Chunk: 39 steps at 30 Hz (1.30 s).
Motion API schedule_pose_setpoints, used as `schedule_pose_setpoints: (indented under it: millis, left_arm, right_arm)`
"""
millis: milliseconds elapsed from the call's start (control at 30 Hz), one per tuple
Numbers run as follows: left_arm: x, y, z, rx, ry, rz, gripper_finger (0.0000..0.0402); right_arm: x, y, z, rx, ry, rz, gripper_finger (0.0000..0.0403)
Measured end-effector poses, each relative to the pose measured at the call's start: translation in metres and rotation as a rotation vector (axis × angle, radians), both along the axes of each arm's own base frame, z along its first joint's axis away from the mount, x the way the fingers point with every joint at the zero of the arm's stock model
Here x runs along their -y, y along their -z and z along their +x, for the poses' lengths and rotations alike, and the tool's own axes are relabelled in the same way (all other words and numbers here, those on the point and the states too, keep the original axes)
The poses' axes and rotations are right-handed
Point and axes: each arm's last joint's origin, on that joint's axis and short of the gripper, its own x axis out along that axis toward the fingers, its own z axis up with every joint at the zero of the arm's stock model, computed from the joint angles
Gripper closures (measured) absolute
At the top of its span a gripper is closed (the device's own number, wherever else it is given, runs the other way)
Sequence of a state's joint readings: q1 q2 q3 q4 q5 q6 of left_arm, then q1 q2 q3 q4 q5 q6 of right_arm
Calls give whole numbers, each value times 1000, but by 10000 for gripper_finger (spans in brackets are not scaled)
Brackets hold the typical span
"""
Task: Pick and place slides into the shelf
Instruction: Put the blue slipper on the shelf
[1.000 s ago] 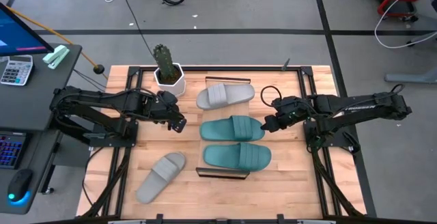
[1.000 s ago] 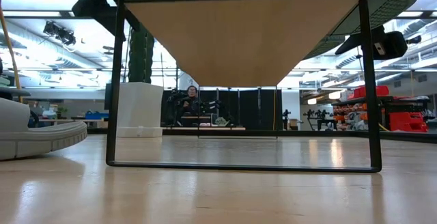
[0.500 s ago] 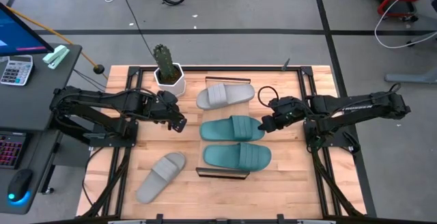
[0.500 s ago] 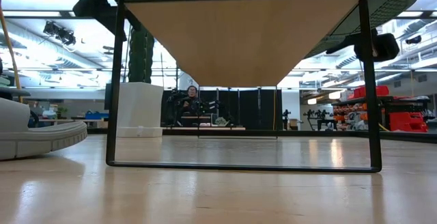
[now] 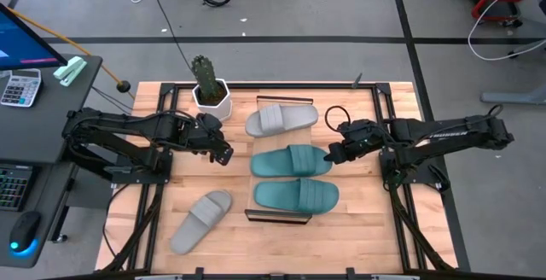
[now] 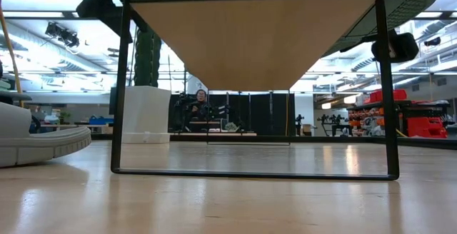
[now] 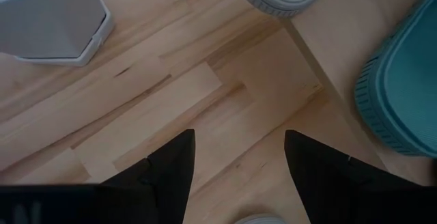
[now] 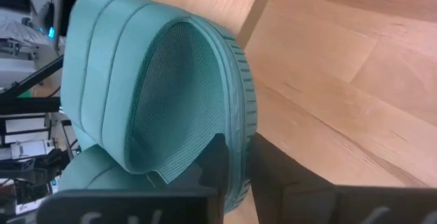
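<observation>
Your slatted light-wood tabletop [image 5: 358,229] carries the long flat light-wood shelf [image 5: 328,135], your landmark here. On the shelf lie 3 slides: 1 light grey open-toe slide [image 5: 280,119] and 2 teal-green wide-strap slides [image 5: 293,160] [image 5: 295,195]. The 4th, another grey slide [image 5: 200,220], lies off the shelf, well apart.

Your right claw [image 5: 332,155] pinches the rim of the middle teal slide; pulling now could drag it off the shelf edge. Your left claw [image 5: 223,156] waits spread beside the shelf. The white potted cactus [image 5: 208,87] stands near the shelf and could be knocked.
</observation>
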State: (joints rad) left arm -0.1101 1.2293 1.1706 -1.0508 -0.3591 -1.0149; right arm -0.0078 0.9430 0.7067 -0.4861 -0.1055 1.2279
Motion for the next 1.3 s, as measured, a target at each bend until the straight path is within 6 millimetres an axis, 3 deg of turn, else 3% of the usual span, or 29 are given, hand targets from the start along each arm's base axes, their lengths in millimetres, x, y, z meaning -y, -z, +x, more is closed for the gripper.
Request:
schedule_pose_setpoints:
  millis: [333,767,1300]
  left_arm:
    - [-1,0,0,2,-9,14,170]
    - [-1,-1,0,10,-18,25,171]
    - [-1,-1,1,12,-19,24,170]
  right_arm:
    - [-2,-5,-15,-11,9,21,352]
    - [-9,-6,-17,-17,-36,40,343]
    - [-11,-5,-19,-40,-55,87,244]
